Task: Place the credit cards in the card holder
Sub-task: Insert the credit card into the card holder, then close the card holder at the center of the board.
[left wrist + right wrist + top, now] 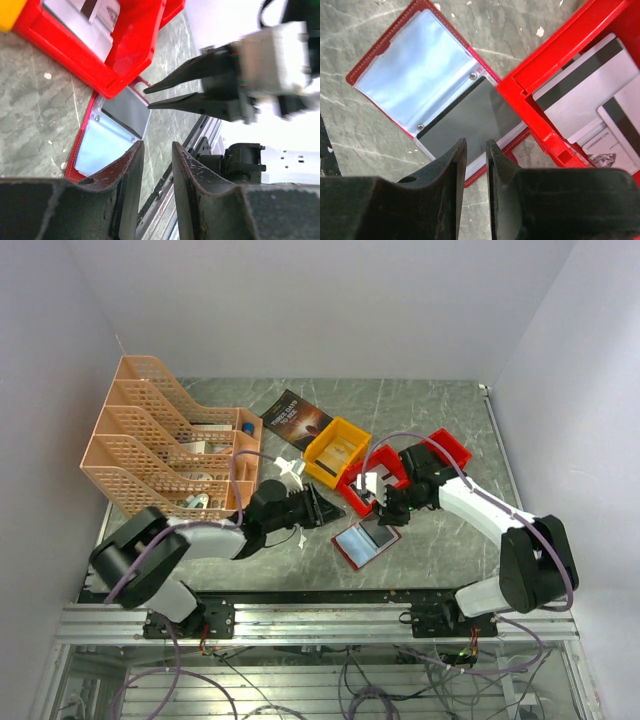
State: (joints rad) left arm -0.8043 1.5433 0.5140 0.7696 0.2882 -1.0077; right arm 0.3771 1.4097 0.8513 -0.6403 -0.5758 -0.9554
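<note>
Found the card holder (358, 545) lying open on the table (450, 410), at six o'clock from the red bin (555, 50) and tucked close against its corner. Saw one dark card (465, 120) under the clear pocket on the bin side, and nothing in the other pocket. Counted more cards (580, 95) waiting in the bin. Caught the right gripper (476, 147) over the dark card's near edge, jaws a sliver apart, nothing between them. Caught the left gripper (157, 150) at ten o'clock of the holder, likewise slightly parted and empty, pinning nothing. Judged the danger plain: feared a fingertip dragging the unheld holder across the table, or hooking the pocket lip and pulling the card back out. Could not tell the card's depth in the pocket.
</note>
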